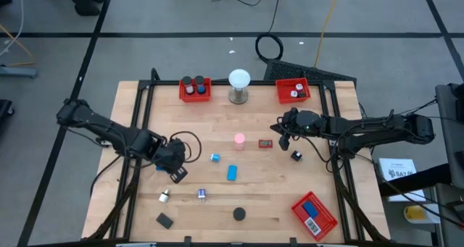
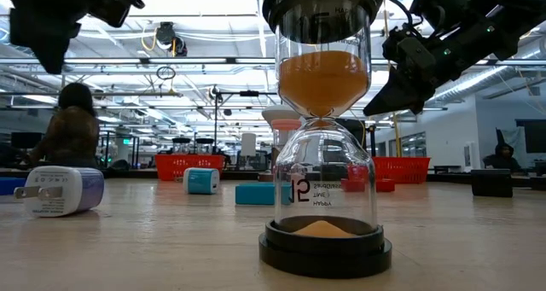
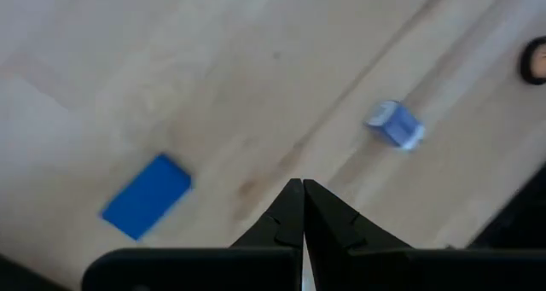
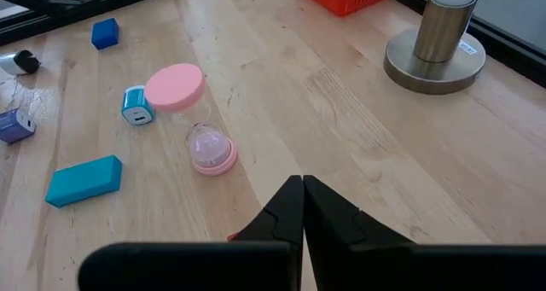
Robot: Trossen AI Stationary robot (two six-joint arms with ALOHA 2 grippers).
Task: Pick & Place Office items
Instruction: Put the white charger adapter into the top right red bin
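Observation:
Small office items lie scattered on the wooden table. A pink sand timer (image 1: 239, 140) (image 4: 194, 116) stands mid-table with a small red piece (image 1: 265, 143) beside it. A blue-and-white cube (image 1: 215, 157) (image 3: 395, 125) and a blue block (image 1: 232, 173) (image 4: 84, 180) lie nearer the middle. My left gripper (image 1: 175, 166) (image 3: 302, 185) hovers shut above the table on the left, and a flat blue block (image 3: 147, 195) lies close by. My right gripper (image 1: 284, 131) (image 4: 302, 182) hovers shut just right of the pink timer. An orange sand timer (image 2: 324, 129) stands near the front edge.
Two red mesh trays (image 1: 195, 88) (image 1: 293, 90) stand at the far edge with a white globe on a metal base (image 1: 239, 85) between them. A third red tray (image 1: 314, 213) sits at the near right corner. Silver plugs (image 1: 164, 196) and black pieces (image 1: 164, 220) lie near the front.

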